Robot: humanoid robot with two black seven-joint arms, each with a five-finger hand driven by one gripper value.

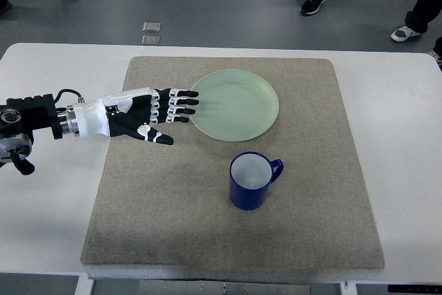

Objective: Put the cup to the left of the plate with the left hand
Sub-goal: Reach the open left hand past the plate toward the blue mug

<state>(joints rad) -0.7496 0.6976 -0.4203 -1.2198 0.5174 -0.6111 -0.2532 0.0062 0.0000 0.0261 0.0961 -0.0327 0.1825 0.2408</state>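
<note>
Left hand [153, 113] reaches in over the beige felt mat [166, 205] on the white table [400, 136], fingers stretched flat and close together, holding nothing, fingertips right at the rim of the round pale-green plate [238, 105]. The glossy dark-blue handled cup [252, 181] stands upright below the plate, apart from the hand.

The left arm is reaching in from the picture's left edge, its black-and-silver forearm and wrist lying nearly level. The left robot hand [148, 114] is stretching flat toward the right, palm turned partly inward, its four fingers [181, 106] lying extended and close together while the thumb is pointing out lower down. It is grasping nothing. The right arm is not showing.
</note>
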